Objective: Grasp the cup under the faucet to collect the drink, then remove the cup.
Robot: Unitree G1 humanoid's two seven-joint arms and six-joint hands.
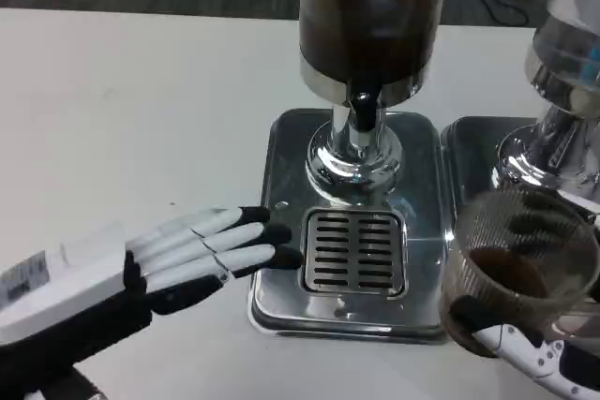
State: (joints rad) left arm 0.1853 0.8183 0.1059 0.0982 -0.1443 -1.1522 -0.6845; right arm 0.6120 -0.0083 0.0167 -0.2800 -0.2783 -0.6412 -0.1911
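A clear ribbed plastic cup [518, 264] with dark drink in its bottom is gripped by my right hand [525, 348] at the lower right, off to the right of the drip grate [355, 251]. The dark drink dispenser [367, 21] stands at the top centre, its black faucet [364, 105] above the steel tray [272, 292]. Nothing stands on the grate. My left hand [202, 250] is held above the table at the left, fingers stretched out and apart, its dark fingertips [277, 236] at the tray's left edge, holding nothing.
A second dispenser [567, 81] on its own steel tray stands at the far right, just behind the held cup. The white table [131, 110] spreads to the left and back.
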